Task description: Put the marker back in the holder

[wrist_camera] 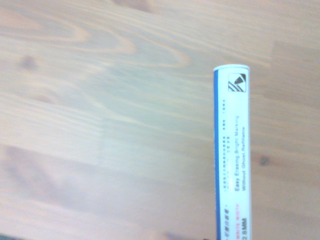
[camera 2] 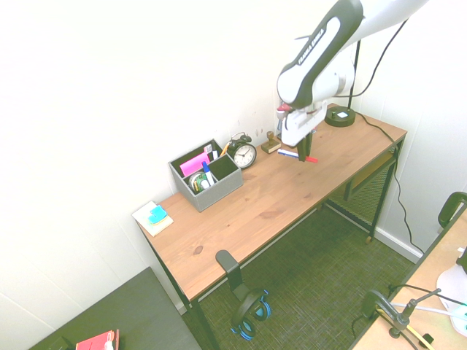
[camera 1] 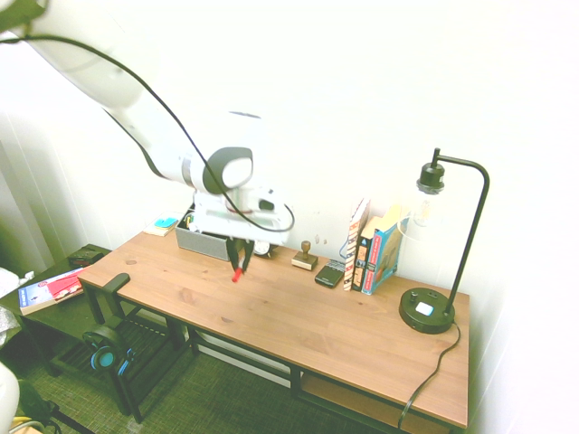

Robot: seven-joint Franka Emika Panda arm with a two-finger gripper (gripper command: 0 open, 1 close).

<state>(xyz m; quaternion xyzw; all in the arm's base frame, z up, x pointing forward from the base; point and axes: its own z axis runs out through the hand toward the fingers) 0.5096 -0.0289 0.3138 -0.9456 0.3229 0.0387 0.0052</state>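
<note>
1. The white arm's jaws (camera 1: 240, 258) are clamped on the slim white marker with a blue label band and red cap (camera 1: 238, 272), red cap pointing toward the desk's front edge.
2. The marker hangs above the brown wooden desk (camera 1: 298, 316).
3. The grey rectangular box-shaped holder (camera 2: 206, 176) sits near the desk's back edge, beside a round black alarm clock (camera 2: 244, 154), apart from the marker.

The holder (camera 2: 206, 177) stood at the desk's (camera 2: 277, 204) back edge near one end, the alarm clock (camera 2: 244, 154) just beside it. Books (camera 1: 373, 249) and a lamp (camera 1: 432, 307) occupied the opposite end; a notepad (camera 2: 153, 218) lay at the holder's end corner.
</note>
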